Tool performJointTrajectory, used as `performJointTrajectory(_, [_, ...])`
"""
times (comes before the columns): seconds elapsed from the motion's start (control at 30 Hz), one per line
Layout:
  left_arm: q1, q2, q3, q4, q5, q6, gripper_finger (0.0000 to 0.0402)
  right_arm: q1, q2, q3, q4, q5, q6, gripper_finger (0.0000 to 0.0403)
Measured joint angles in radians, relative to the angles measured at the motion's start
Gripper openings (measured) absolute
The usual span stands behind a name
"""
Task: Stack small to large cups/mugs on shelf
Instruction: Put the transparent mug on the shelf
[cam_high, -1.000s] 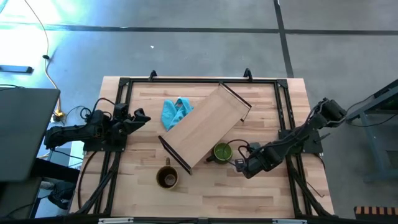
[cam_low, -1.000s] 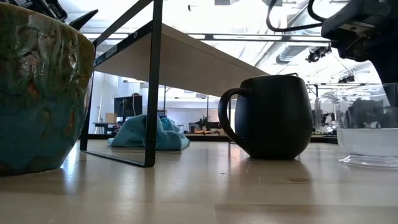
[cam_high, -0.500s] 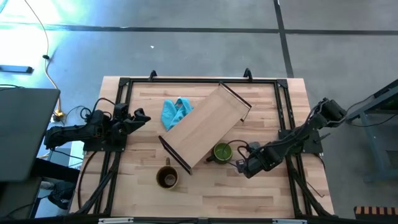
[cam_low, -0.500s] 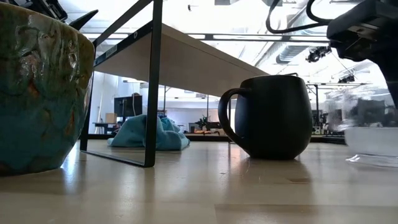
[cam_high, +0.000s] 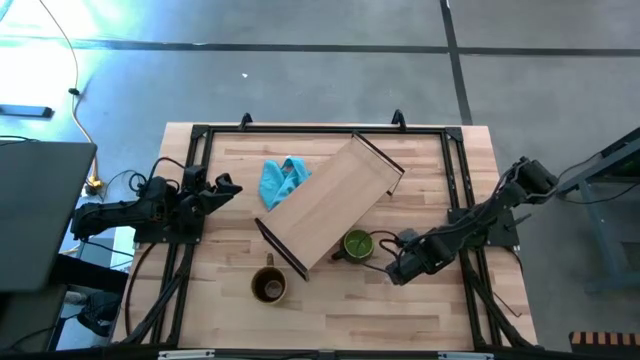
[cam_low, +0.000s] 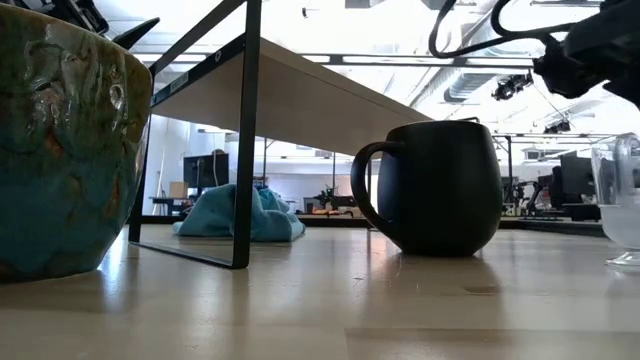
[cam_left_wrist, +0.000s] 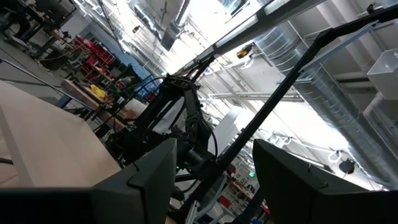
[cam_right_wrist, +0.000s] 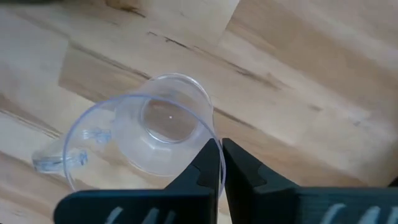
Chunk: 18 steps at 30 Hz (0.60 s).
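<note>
Moved since earlier: my right pincer (cam_right_wrist: 219, 163) has pressed its fingers together on the rim of the glass cup (cam_right_wrist: 158, 127) and drawn it away from the green mug (cam_high: 357, 244); in the low view the glass cup has slid to the picture's far edge.
Right pincer: fingers nearly touching, the thin glass wall pinched between them, one finger inside the rim and one outside, as the right wrist view shows it.
Glass cup: tilted in my grip, its handle pointing away from my fingers, low over the worktop (cam_high: 420, 320); I cannot tell whether its base is clear of the wood.
Green mug: on the worktop just beside the shelf's near edge, close to my right pincer but apart from it.
Brown mug: (cam_high: 269, 285) on the worktop near the shelf's end frame, well apart from my right arm.
Shelf: (cam_high: 330, 202) lying slantwise across the worktop, nothing on top of it.
Blue cloth: (cam_high: 282, 179) bunched on the worktop at the shelf's far side.
Left pincer: (cam_high: 226, 187) spread and empty, waiting at the worktop's left edge.
Progress: by my reckoning barely begun; the smallest vessel is in hand, none is on the shelf, and nothing is stacked.
</note>
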Motion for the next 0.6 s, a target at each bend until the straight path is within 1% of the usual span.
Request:
performJointTrajectory(0.27, [0.000, 0.000, 0.000, -0.001, 0.000, 0.000, 0.0200, 0.000, -0.026, 0.000, -0.048, 0.029, -0.288, 0.0001])
performJointTrajectory(0.47, [0.000, 0.000, 0.000, -0.027, 0.000, -0.004, 0.0200, -0.015, -0.036, 0.001, -0.049, 0.033, -0.428, 0.0000])
performJointTrajectory(0.6, [0.000, 0.000, 0.000, -0.044, 0.000, -0.009, 0.0200, -0.030, -0.036, 0.001, -0.042, 0.033, -0.553, 0.0000])
